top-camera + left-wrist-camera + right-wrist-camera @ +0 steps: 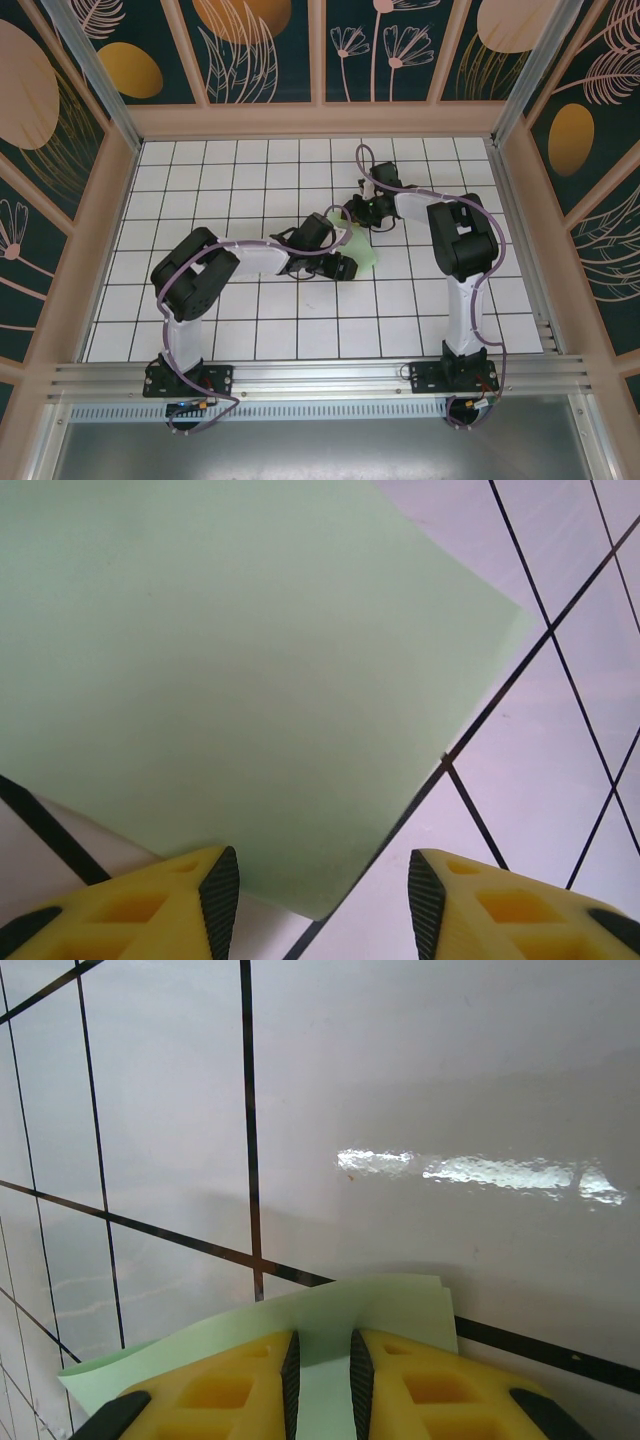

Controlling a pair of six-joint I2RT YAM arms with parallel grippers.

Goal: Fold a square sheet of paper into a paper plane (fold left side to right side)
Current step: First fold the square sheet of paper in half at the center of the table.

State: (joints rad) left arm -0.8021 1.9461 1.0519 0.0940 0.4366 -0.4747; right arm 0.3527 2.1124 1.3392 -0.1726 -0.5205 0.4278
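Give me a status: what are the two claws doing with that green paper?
Left gripper open, straddling green paper sheet corner. Right gripper nearly closed over its edge, grip unclear. Nothing blocking.

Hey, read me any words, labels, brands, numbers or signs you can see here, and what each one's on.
None can be read.
The square sheet of paper is plain pale green, unmarked.
The white tiles carry only black grid lines.
The wall panels show leaves and flowers, no words.
Any marking on the arm bases is too small to read.
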